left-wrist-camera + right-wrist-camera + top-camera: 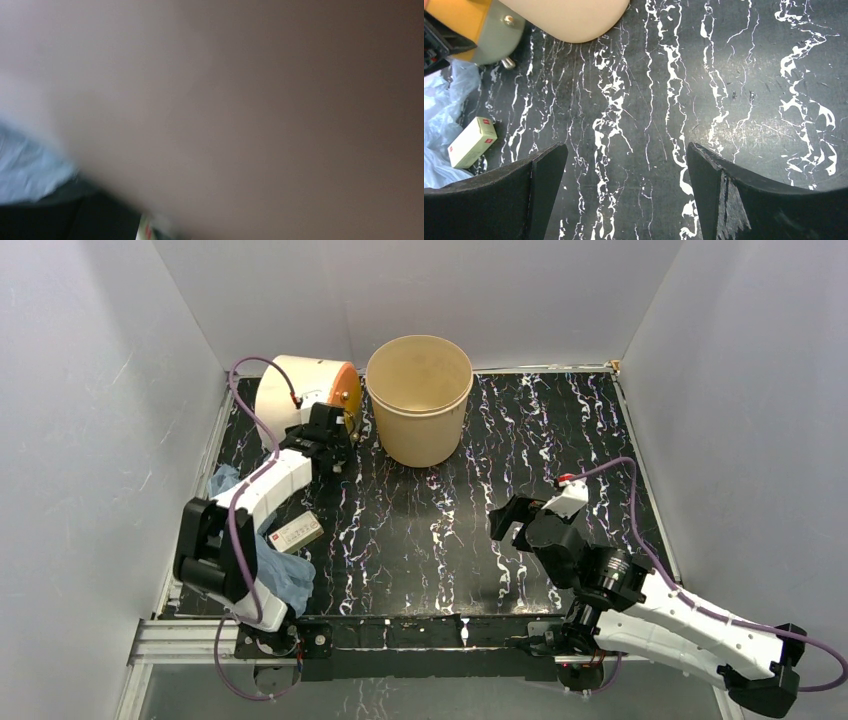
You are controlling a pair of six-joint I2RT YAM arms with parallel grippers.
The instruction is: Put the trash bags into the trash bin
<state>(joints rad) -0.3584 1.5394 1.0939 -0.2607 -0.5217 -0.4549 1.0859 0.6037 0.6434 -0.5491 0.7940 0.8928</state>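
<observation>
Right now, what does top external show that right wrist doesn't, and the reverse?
Top external only: the whole left arm and right arm, the empty mouth of the trash bin. Right wrist only: the right gripper close up, fingers spread over bare table. Both: the bin's wall, cream drum, blue trash bag lying outside the bin, white card box beside it.

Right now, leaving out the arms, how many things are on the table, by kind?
Blue bag: 1, partly under the left arm
Bin: 1
Drum: 1
Box: 1
Total: 4
</observation>
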